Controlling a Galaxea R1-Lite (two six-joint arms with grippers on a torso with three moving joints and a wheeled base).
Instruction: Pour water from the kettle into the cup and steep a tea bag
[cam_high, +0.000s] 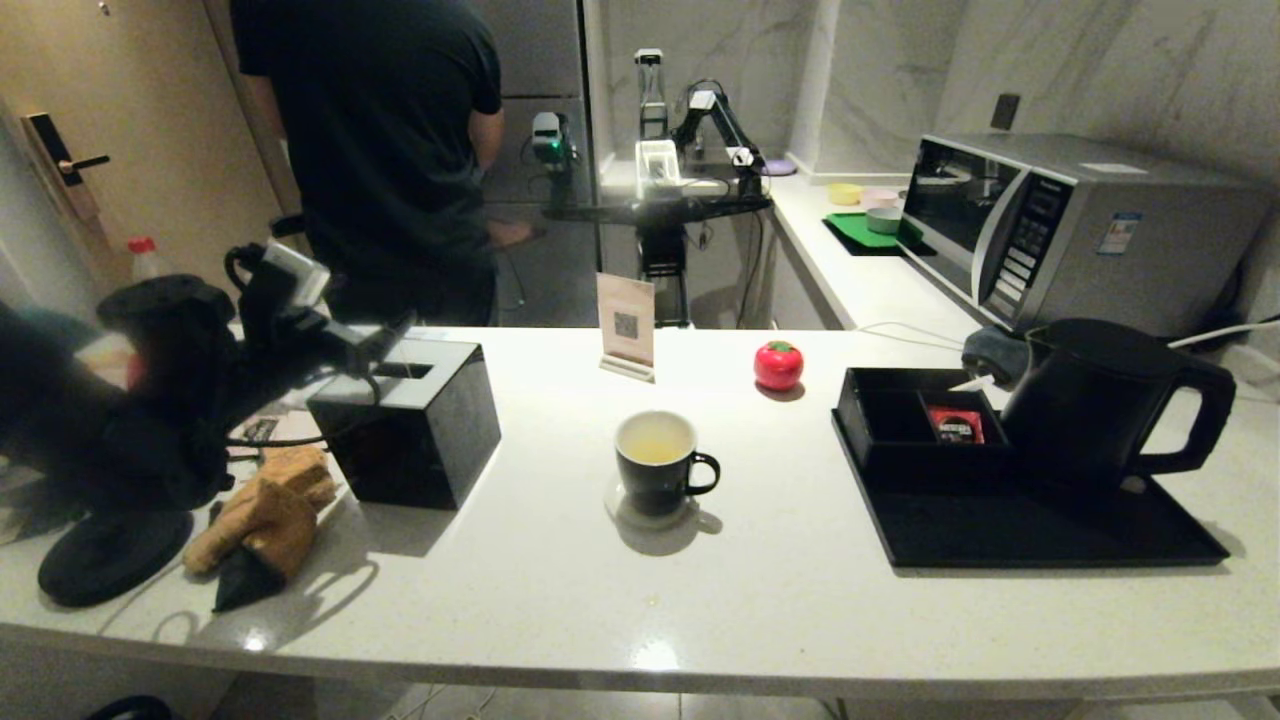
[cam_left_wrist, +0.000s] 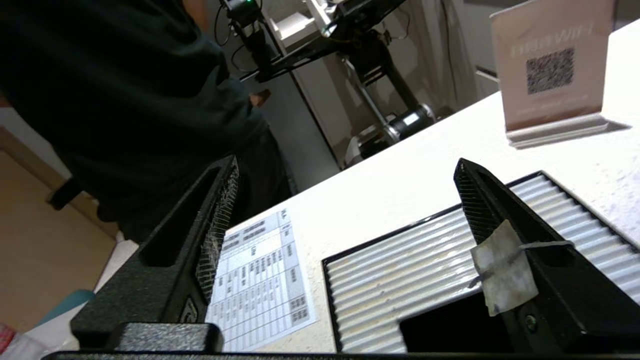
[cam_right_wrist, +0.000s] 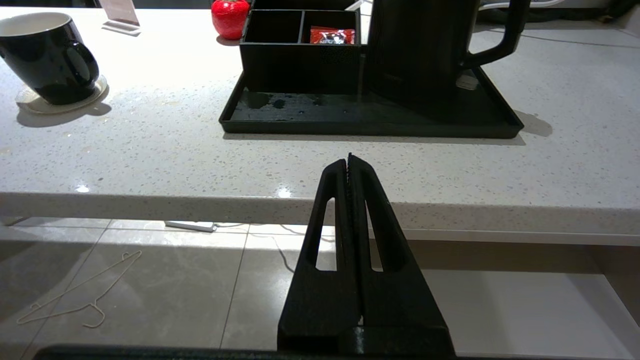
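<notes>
Left gripper (cam_left_wrist: 350, 210) sat over the black tissue box (cam_high: 410, 420) at centre-left of the head view, fingers wide apart, nothing clamped. A small pale tag with its string was stuck to one finger (cam_left_wrist: 505, 272); I'd guess that's the tea bag's label. The bag itself wasn't visible, possibly in the cup. Right gripper (cam_right_wrist: 351, 167) was parked low, below the counter edge (cam_right_wrist: 320, 205), fingers pressed together, empty. Cup (cam_high: 657, 462) stood mid-frame on its coaster (cam_high: 625, 508), holding pale yellowish water (cam_high: 655, 447). Kettle (cam_high: 1100, 400) was upright on the black tray (cam_high: 1050, 530) at right, next to the divided box with the red sachet (cam_high: 953, 423). Risk: if that string still runs to a bag in the cup, any left-arm move could drag the bag out or tip the cup.
</notes>
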